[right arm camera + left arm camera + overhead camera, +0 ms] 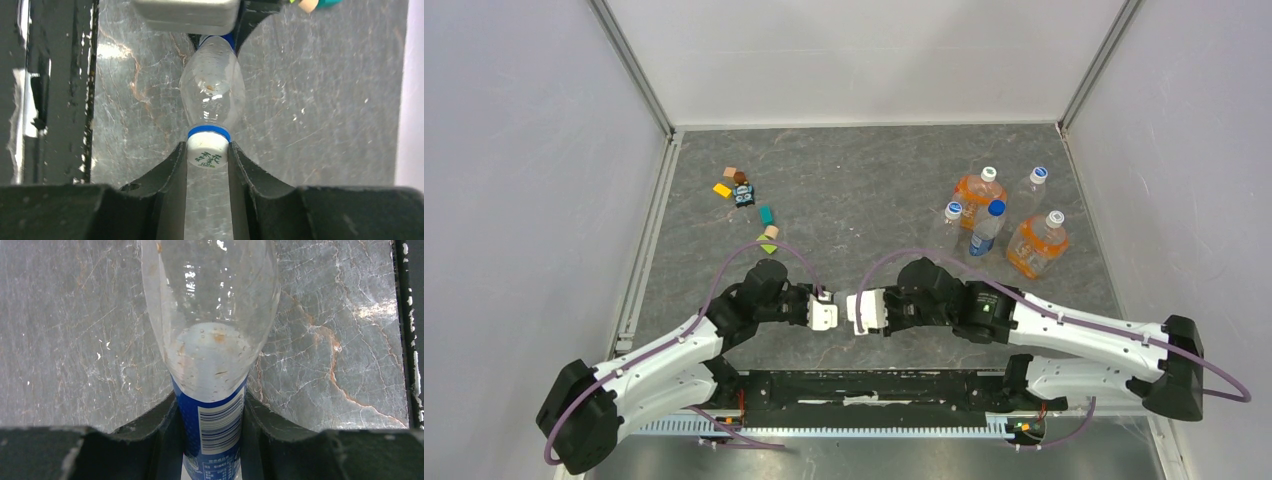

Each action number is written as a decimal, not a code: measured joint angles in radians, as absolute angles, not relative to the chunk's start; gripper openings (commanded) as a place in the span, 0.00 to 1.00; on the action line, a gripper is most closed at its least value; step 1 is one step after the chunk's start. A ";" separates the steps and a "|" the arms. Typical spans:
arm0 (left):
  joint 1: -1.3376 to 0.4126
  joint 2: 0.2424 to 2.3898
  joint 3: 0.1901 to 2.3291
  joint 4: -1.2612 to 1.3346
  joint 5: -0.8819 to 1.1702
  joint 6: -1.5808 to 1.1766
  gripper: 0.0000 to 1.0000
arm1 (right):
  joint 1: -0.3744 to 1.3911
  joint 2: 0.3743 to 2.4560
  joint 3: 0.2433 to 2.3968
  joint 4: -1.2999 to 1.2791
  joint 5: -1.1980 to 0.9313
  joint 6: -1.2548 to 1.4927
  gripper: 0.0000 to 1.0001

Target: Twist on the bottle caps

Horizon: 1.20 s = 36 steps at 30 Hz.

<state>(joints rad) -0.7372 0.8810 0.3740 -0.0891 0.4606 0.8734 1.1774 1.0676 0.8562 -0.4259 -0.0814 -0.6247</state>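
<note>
Left tool (pixel 210 401) is clenched on the blue-labelled part of a slim clear plastic water bottle (pixel 210 315), which is held lying sideways over the grey marbled tabletop (pixel 75 340). Right tool (pixel 206 150) is closed on the small round white plastic screw cap (pixel 207 156), which is seated on the bottle's neck just beyond a blue ring (pixel 209 131). A green mark is printed on the cap's top. How far the cap is threaded cannot be told. From the top camera the two tools are seen nose to nose near the front edge of the tabletop, with the bottle almost wholly hidden between them. Two rounder bottles of orange liquid (pixel 977 190) are stood close together, at the far right.
</note>
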 measured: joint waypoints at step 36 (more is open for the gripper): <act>-0.747 0.865 0.381 -0.042 0.469 0.874 0.43 | 0.986 0.956 0.765 -0.210 0.022 0.760 0.59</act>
<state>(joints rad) -0.7471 0.8650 0.3809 -0.0418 0.4690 0.8738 0.9855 0.9558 0.7647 -0.2104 0.0223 0.7605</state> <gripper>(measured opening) 0.435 0.575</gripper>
